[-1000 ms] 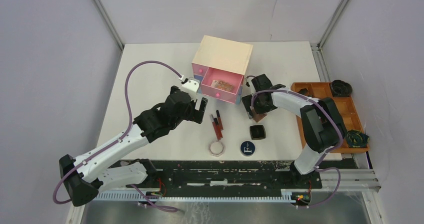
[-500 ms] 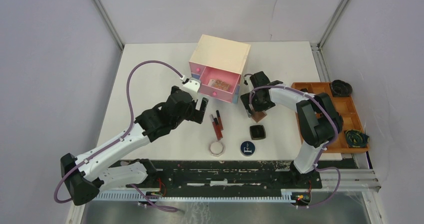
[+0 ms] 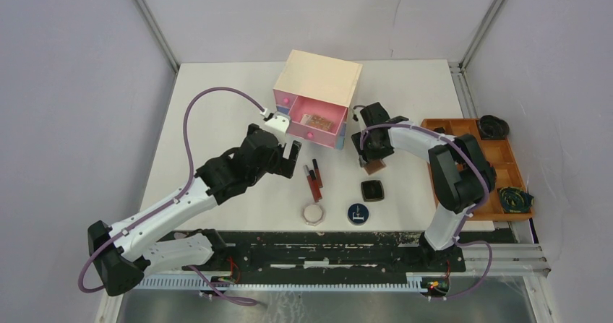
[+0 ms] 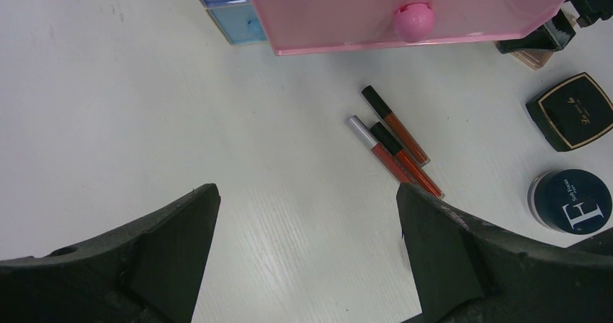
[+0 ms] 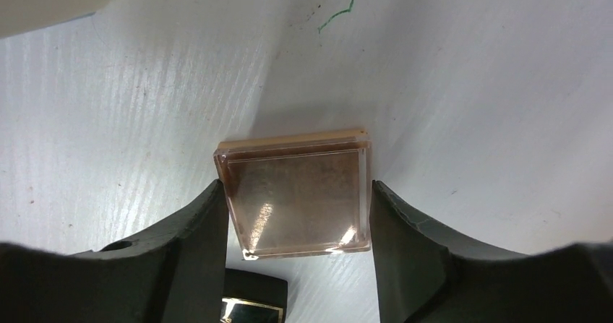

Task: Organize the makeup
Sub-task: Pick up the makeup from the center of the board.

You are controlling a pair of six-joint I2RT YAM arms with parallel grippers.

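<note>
My right gripper [image 3: 371, 158] [image 5: 296, 190] stands over the brown square compact [image 3: 374, 168] [image 5: 296, 196], which lies on the table; its jaws press both sides of it. My left gripper [image 3: 292, 157] [image 4: 307, 243] hangs open and empty over bare table, left of three slim red and black tubes [image 3: 313, 178] [image 4: 394, 142]. Nearer the front lie a black square compact [image 3: 372, 190] [image 4: 571, 111], a round dark-blue compact [image 3: 356, 213] [image 4: 571, 201] and a pale octagonal jar [image 3: 314, 213]. A colourful palette [image 3: 316, 120] lies in the open pink drawer [image 3: 320, 133] [image 4: 340, 12].
The beige drawer box [image 3: 322, 81] stands at the back centre, its pink drawer pulled out toward the arms. An orange-brown tray [image 3: 507, 165] with dark coiled items sits at the right edge. The black square compact's corner [image 5: 253, 301] shows just below my right jaws.
My right gripper's jaws have narrowed onto the brown compact. The drawer box shifted a little to the left early on. The left arm has stayed put.
</note>
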